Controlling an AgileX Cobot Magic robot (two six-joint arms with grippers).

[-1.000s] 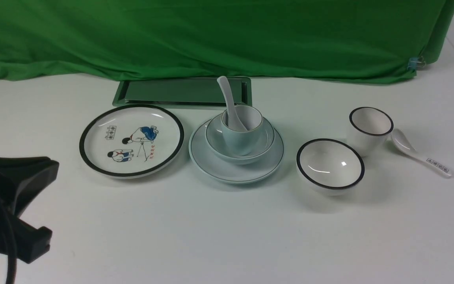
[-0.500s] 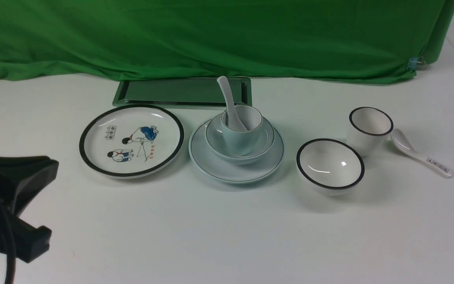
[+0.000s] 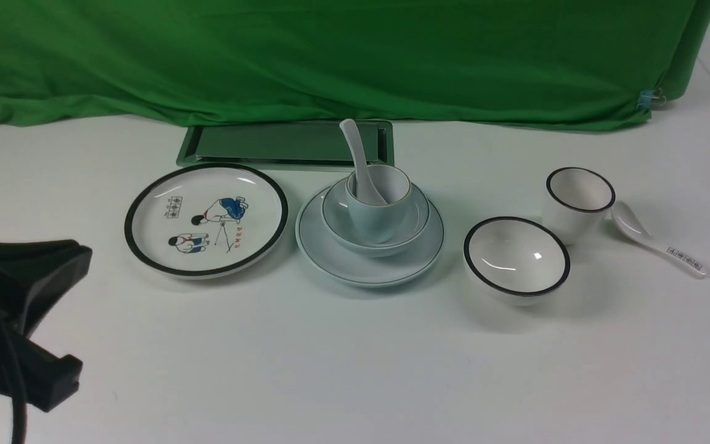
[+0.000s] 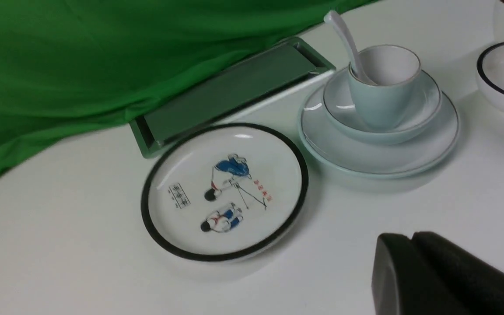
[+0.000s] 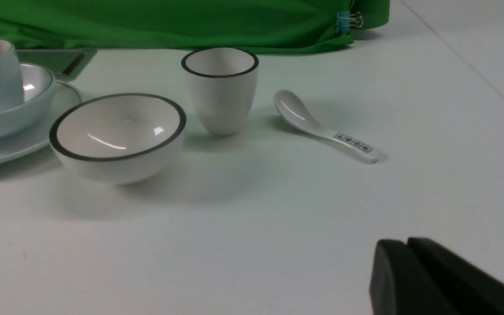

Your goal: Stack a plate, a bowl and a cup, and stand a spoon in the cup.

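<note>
Judging the stack finished and treating the step in hand as parking both arms clear without a bump. Working over white table [image 3: 355, 370], with left arm [image 3: 22, 296] raised at near left edge of front view, well apart from all crockery. Leaving plate [image 3: 324, 256] flat mid-table, just beside cartoon plate [image 3: 206, 219] on its left, rims near but apart. Leaving bowl [image 3: 413, 222] seated upright on plate, roughly centred; minding black-rimmed bowl [image 3: 517, 259] near on the right, apart from plate. Leaving cup [image 3: 379, 222] upright inside bowl; ignoring black-rimmed cup [image 3: 579, 203] further right. Noting spoon [image 3: 355, 148] standing scoop-down in cup, handle tilted back and left, leaning on rim: probably the weakest part, likely to tip out on any knock. Ignoring printed spoon [image 3: 657, 245] lying flat by black-rimmed cup, touching or just beside, cannot tell. Reading left gripper [image 4: 411, 245] as closed on nothing, pads together with only a thin seam, hovering over bare table near cartoon plate. Reading right gripper [image 5: 407, 249] as just starting to open: pads slightly apart, empty, over bare table on near side of printed spoon, out of front view. Pulling back straight and slow, away from crockery; avoiding any sweep across centre; needing no regrasp by the look of it.
</note>
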